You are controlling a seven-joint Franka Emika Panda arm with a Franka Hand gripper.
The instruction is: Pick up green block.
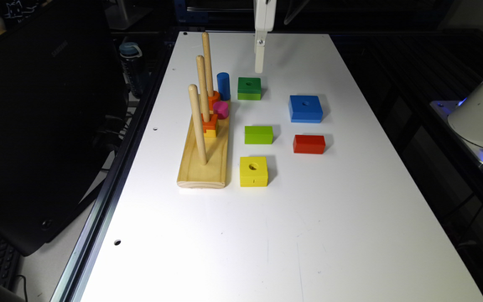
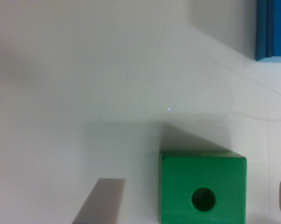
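The green block [image 1: 249,88] is square, with a dark green top, a round centre hole and lighter green sides. It rests on the white table [image 1: 266,218], toward the far end beside the peg stand. My gripper [image 1: 259,63] hangs a little above the table, roughly over the block. In the wrist view the green block [image 2: 203,191] lies between my two pale fingers [image 2: 102,203], which stand wide apart. The gripper [image 2: 196,189] is open and holds nothing.
A wooden peg stand [image 1: 203,163] with three tall pegs and orange pieces lies at the exterior view's left, with a blue cylinder [image 1: 223,86] and a magenta cylinder [image 1: 221,109] beside it. Nearer lie a blue square block [image 1: 305,108], lime-green block [image 1: 258,134], red block [image 1: 309,144] and yellow block [image 1: 253,171].
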